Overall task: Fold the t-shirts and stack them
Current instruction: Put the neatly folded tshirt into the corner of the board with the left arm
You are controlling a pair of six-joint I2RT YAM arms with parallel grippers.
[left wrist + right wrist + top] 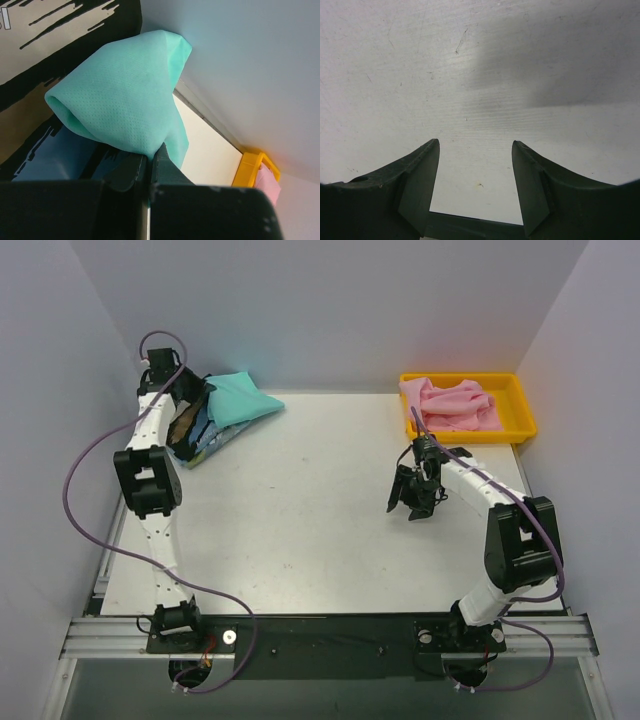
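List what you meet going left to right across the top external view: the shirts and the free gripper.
Streaked black t-shirt → teal t-shirt → right gripper → pink t-shirt, lying in the yellow tray.

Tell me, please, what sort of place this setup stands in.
Probably a robotics lab test cell: plain white walls box in a white table, the left arm and right arm are mounted on a metal rail at its near edge, and a pink t-shirt lies in a yellow tray.

Nothing written can be read (in any view).
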